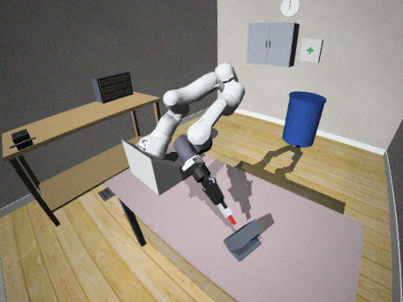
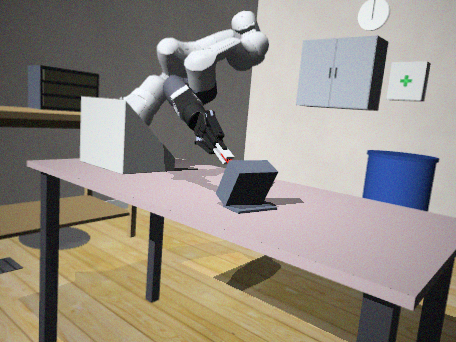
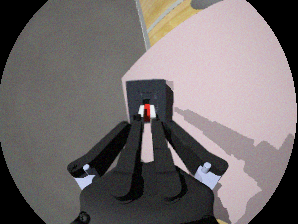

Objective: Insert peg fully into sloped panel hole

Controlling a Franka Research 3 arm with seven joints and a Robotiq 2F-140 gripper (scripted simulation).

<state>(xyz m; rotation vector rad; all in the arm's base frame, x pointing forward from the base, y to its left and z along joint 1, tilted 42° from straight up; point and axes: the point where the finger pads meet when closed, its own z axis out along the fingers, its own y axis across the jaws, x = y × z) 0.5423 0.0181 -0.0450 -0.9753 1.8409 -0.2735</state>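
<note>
Exterior: hand (image 2: 220, 150) gripping red peg (image 2: 226, 159), slate wedge panel (image 2: 246, 183)

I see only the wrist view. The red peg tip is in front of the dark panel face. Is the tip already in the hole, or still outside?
Observer: In the exterior view the red tip of the peg is right at the upper edge of the sloped panel; most of the peg is plainly outside. Whether the tip has entered, I cannot tell.
Operator: Does the gripper hold the peg firmly?
Observer: The gripper's white fingertips are shut on the peg; only its red tip sticks out in the top view.
Operator: Is the arm tilted like the panel?
Observer: From the side, the gripper points down at a slant toward the panel face, not straight down.
</note>
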